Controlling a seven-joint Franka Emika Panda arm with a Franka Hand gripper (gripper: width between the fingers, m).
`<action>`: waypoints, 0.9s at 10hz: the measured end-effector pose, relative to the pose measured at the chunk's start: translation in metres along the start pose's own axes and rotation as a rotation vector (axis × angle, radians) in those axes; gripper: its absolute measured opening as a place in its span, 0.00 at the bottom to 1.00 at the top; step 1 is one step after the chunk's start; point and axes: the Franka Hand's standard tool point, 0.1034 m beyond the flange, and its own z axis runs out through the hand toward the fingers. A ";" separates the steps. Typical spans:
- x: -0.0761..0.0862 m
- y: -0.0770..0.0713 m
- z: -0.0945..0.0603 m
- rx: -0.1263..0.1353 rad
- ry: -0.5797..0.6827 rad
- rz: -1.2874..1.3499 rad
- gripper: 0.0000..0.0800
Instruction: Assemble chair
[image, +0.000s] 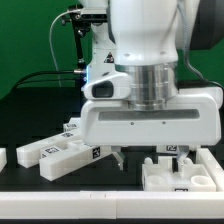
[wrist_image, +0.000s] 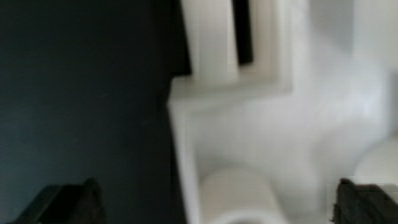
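My gripper (image: 152, 157) hangs low over the black table, open, its jaws spread wide. In the wrist view the gripper (wrist_image: 217, 207) straddles a blurred white chair part (wrist_image: 267, 120) that has a dark slot at its far end; one fingertip (wrist_image: 71, 205) is over the bare table and the other (wrist_image: 366, 203) is over the part. Nothing is gripped. In the exterior view this blocky white part (image: 182, 174) lies at the front right, just below the hand. Two long white parts with marker tags (image: 62, 153) lie to the exterior view's left.
Another white piece (image: 3, 158) shows at the exterior view's left edge. A green backdrop (image: 30, 45) and cables (image: 75, 50) stand behind the arm. A long white rail runs along the front.
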 end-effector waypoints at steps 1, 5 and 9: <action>-0.003 -0.004 0.004 -0.002 -0.010 -0.011 0.81; -0.012 0.002 0.016 -0.008 -0.012 -0.026 0.81; -0.011 0.003 0.016 -0.010 -0.011 -0.026 0.32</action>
